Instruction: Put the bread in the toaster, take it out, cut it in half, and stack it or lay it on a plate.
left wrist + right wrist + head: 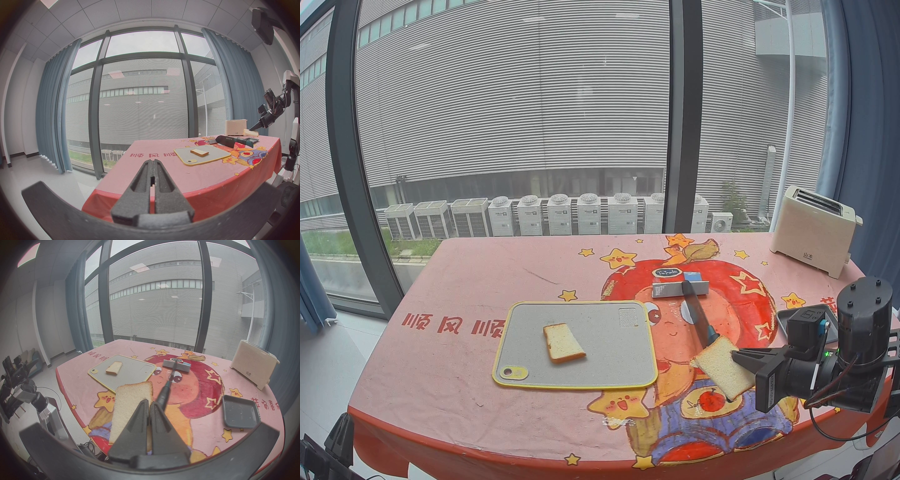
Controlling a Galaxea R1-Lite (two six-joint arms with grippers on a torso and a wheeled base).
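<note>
Black right gripper: pinched the bread slice by one edge above the table, beside the knife. Left gripper: clenched on nothing. Likely risked tearing or slipping free: soft crumb, narrow hold.

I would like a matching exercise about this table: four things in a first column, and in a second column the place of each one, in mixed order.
Things:
1. toaster
2. small bread piece
3. large bread slice
4. knife

Places:
a. on the cutting board
b. held in the shut right gripper
c. lying on the tablecloth, right of the cutting board
d. standing at the far right corner of the tablecloth

Pairs: 1-d, 2-a, 3-b, 4-c.
</note>
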